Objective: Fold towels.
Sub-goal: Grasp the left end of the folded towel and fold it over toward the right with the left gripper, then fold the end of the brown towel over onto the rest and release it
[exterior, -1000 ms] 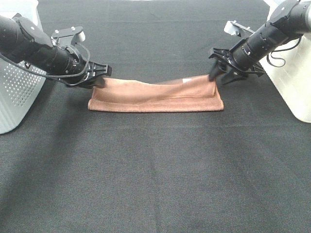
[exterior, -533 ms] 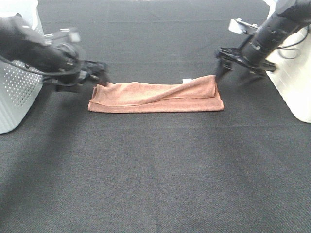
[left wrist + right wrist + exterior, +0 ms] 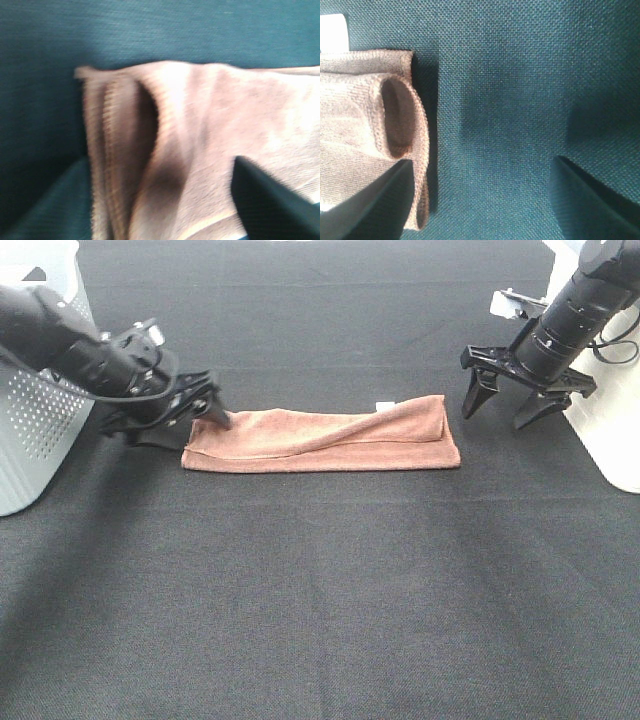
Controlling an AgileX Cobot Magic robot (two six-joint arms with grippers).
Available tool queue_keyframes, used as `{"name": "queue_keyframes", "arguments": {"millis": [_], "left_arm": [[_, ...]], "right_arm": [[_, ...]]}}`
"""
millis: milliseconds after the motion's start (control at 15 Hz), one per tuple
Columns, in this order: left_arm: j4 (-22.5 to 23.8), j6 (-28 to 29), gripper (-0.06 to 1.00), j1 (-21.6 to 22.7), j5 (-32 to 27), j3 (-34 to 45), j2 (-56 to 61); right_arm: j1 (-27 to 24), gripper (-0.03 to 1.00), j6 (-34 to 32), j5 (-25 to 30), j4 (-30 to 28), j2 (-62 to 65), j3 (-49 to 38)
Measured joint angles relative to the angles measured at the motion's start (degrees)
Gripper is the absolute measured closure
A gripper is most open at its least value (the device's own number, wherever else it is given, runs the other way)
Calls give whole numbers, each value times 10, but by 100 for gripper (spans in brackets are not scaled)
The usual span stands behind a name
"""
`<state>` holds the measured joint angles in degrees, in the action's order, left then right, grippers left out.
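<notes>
My right claw has backed off and my left is closing again on the towel (image 3: 320, 443), which is lying as a long folded strip on the black mat (image 3: 320, 590). My right claw (image 3: 498, 412) is hanging spread just beside one end and my left claw (image 3: 188, 418) spread at the other. I'm judging a crosswise fold is next, needing a fresh end-grip. Its white tag (image 3: 383, 405) is showing nothing readable.

Blurred towel (image 3: 210, 130) in the left wrist view, its far end beyond the frame edge.
</notes>
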<state>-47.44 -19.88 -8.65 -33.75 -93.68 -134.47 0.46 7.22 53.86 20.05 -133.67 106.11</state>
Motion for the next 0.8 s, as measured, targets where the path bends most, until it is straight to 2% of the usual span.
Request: {"name": "queue_keyframes", "arguments": {"millis": [67,200,267,400,533,667,800], "left_arm": [[-1,7,41,0,-9,-4,-3],[9,13,78,0,-11,-12,-7],[17,14,90,0,-14,-17,-7],[22,14,93,0,-23,-23,-7],[52,32,93,0,-71,-66,-7],[124,92,93,0,-144,-128,-7],[215,155,93,0,-231,-203,-7]], "right_arm": [[0,26,0,-1,-1,0,0],[0,26,0,-3,-3,0,0],[0,26,0,-3,-4,0,0],[0,26,0,-4,-4,0,0],[0,26,0,-4,-4,0,0],[0,26,0,-4,-4,0,0],[0,26,0,-3,-4,0,0]]}}
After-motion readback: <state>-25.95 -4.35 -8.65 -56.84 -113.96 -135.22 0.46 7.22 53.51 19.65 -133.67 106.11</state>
